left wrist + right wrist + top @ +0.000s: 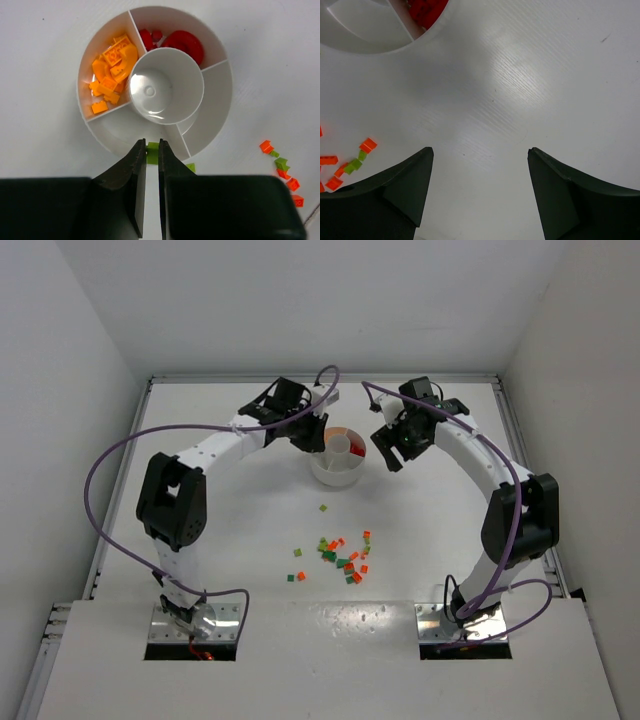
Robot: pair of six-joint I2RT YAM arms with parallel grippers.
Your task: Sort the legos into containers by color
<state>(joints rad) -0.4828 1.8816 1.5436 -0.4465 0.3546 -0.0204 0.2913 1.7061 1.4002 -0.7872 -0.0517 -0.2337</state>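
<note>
1. Jaws of the left gripper [152,146] stand narrow, and we see them pinching a green brick [152,152] at their tips.
2. We find that gripper hanging over the white dish [220,125], at the rim's six o'clock in the left wrist view.
3. Around the round hub [165,90] we see orange bricks [111,70] heaped in the compartment at ten o'clock. Red bricks [175,42] lie in the one at twelve to one o'clock.
4. A second green brick [190,167] lies on the table [250,520] near the rim, at five o'clock of the hub, partly hidden by a finger.
5. The right gripper [480,152] has its jaws spread wide, with only bare table between them. In its own view we see the dish's edge at eleven o'clock.
6. From above, the left gripper sits at the dish's ten o'clock and the right gripper at its three o'clock, just clear of the wall.
7. We see the loose bricks [340,555], red, orange and green, scattered on the table at six o'clock of the dish, well apart from it.
</note>
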